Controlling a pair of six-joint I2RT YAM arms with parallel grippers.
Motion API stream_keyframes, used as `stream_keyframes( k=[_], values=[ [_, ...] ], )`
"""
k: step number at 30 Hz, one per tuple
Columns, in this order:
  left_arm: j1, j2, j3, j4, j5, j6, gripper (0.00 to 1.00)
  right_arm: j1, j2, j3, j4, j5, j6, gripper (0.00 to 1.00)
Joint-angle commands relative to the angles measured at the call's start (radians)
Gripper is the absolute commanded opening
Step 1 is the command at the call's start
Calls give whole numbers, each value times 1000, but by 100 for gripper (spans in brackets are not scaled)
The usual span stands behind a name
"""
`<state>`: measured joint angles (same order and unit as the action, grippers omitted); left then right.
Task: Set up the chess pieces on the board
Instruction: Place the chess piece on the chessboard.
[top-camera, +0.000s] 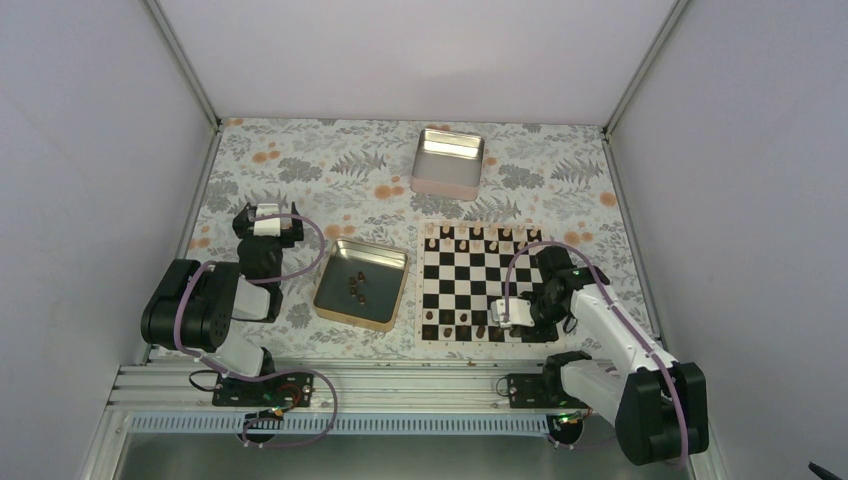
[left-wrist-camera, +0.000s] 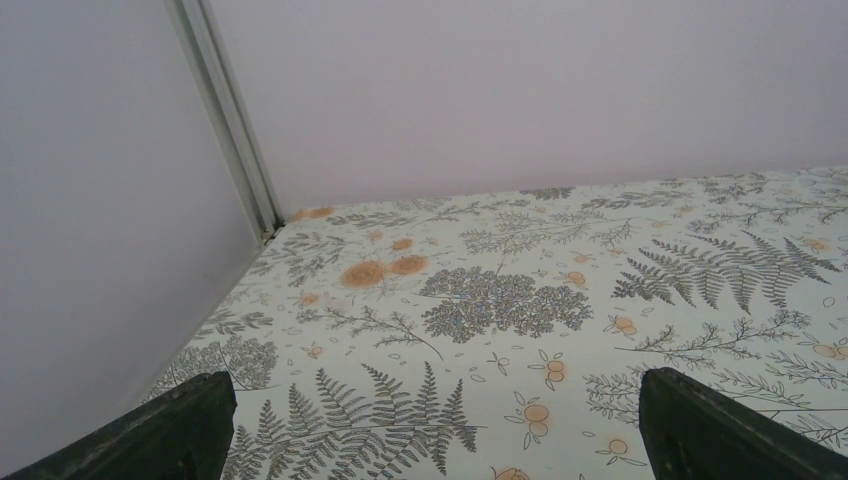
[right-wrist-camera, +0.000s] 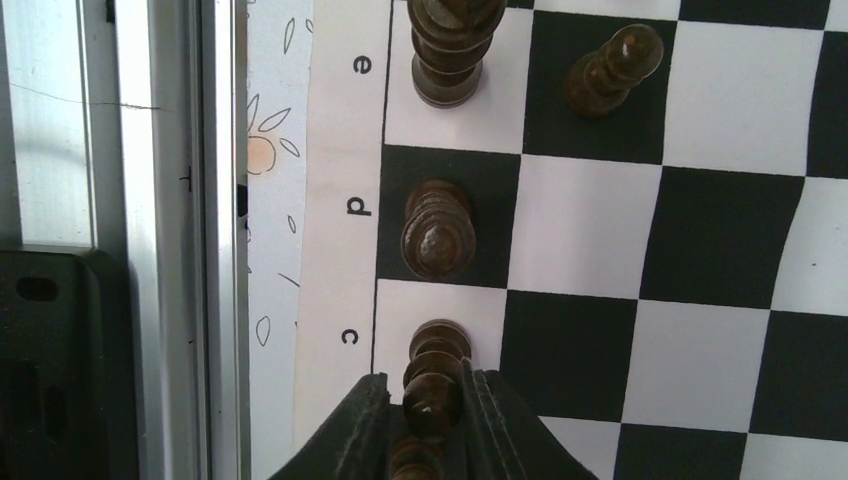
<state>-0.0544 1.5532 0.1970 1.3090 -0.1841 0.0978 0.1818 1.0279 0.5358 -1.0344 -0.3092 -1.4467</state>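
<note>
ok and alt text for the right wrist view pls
The right pincer is partly open around a dark brown chess piece on the white c square at the chessboard's edge. A d piece and an e piece stand along that edge row, and a fourth piece one row in.

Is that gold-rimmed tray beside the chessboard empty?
No, a few dark chess pieces lie near the middle of the tray.

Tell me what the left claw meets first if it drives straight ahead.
No object stands in line: the left claw faces bare floral tablecloth, then probably the back wall; depth is unclear.
</note>
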Motion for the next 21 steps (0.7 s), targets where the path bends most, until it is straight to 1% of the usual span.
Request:
stream_keyframes(
  k=[1,7,14,18,21],
  values=[
    [-4,14,2,49,1,10,100,-4,3,-13,-15,-2,-10,24],
    [-5,13,0,50,1,11,100,-4,-10,8,-15,-3,3,29],
    [-5,14,1,50,0,10,100,-4,-29,47,-24,10,14,32],
    [-4,13,1,50,1,10,100,-3,-32,121,-9,2,33,33],
    [-4,14,1,50,0,10,100,-4,2,208,5,-15,50,34]
  ],
)
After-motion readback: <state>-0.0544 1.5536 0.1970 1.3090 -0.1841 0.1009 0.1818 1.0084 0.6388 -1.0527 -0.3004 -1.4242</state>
